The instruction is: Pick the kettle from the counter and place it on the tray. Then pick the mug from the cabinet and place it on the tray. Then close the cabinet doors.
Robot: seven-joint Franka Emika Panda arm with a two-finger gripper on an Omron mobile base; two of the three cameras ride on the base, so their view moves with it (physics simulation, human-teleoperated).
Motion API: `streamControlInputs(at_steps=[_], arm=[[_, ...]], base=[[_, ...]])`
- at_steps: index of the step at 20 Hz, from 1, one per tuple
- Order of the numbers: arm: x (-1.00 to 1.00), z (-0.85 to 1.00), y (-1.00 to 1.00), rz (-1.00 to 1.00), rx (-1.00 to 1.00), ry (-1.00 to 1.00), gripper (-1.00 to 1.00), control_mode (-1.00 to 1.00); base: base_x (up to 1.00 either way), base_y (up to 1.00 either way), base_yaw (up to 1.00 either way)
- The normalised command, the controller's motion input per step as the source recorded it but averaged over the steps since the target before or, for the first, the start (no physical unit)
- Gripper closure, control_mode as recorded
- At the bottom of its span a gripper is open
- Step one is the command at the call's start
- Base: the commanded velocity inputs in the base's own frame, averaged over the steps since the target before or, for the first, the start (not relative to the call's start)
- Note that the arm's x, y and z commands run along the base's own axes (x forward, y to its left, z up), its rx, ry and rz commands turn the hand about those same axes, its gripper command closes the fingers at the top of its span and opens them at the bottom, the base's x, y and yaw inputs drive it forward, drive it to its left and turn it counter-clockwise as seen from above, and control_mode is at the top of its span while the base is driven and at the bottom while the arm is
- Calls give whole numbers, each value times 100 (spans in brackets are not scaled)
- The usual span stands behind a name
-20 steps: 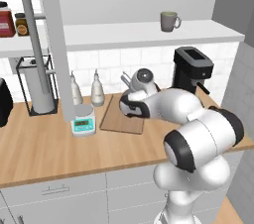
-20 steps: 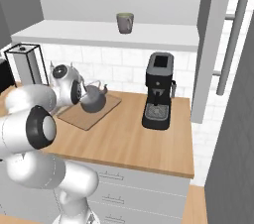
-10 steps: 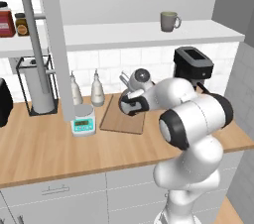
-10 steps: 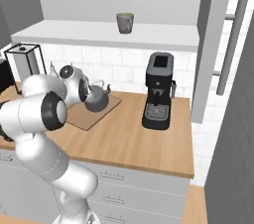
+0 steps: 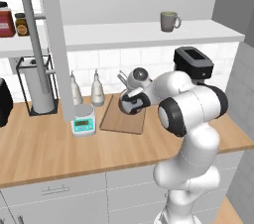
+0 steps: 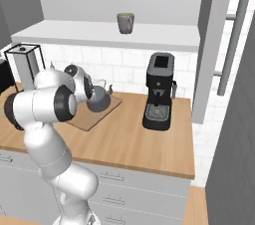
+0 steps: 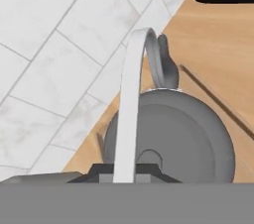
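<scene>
Two bottles stand at centre left of the left base view, with a small scale in front of them on the surface. Right of these we see the tray lying flat at mid frame, and over its far end the jaws, narrowed onto the wire handle of the kettle. In the right base view the kettle sits at centre left over the tray, its spout pointing right; we cannot tell whether its base touches the board. In the hand view its pale handle arches up through the middle above the round grey body. Further right a black coffee machine stands on the surface. The mug rests on the cabinet shelf, upper right in the left base view.
</scene>
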Motion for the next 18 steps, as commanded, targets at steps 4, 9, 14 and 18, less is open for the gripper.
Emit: streamControlInputs(at_steps=[4, 9, 14, 18], arm=[[22, -12, 0, 4, 0, -1, 100, -100], [22, -18, 0, 7, 0, -3, 100, -100], [14, -29, 0, 10, -3, -1, -100, -100], [3, -29, -12, 13, -1, 0, -100, -100]], base=[[0, 0, 0], [0, 0, 0], [0, 0, 0], [0, 0, 0]])
